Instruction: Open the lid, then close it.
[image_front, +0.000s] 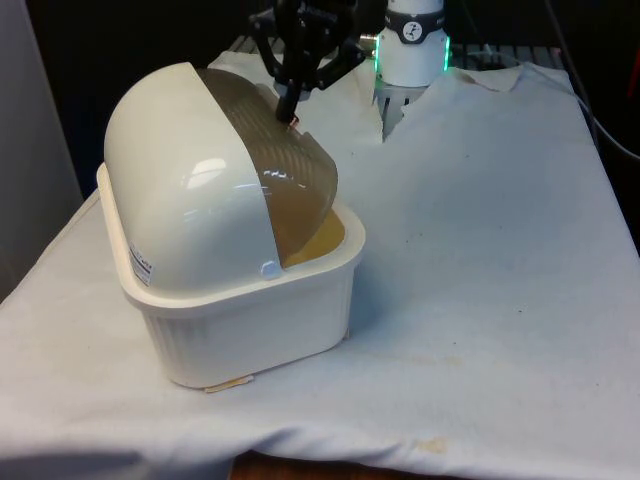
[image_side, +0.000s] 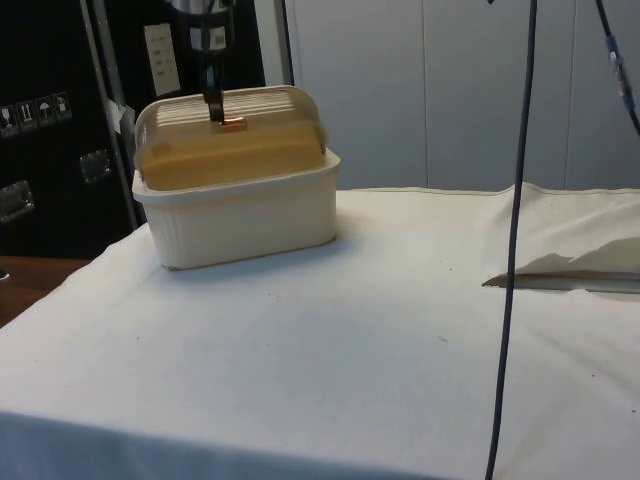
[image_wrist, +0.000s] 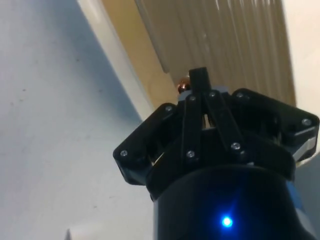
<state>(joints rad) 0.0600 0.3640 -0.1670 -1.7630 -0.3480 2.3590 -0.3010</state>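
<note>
Your table (image_front: 500, 250) under its white cloth carries one big piece: a cream plastic bread box with a ribbed base (image_front: 250, 330), sitting toward the front view's left. Over it curves the translucent brownish ribbed roll-top lid (image_front: 290, 190), and right now it's most of the way down, with a gap showing at its lower edge above the rim. Your black gripper (image_front: 290, 108) is on top of that lid, fingers (image_wrist: 200, 82) clenched together at a small copper-coloured knob (image_side: 231, 123). My read: you're mid-task, and whether this is opening or closing, I can't tell.
</note>
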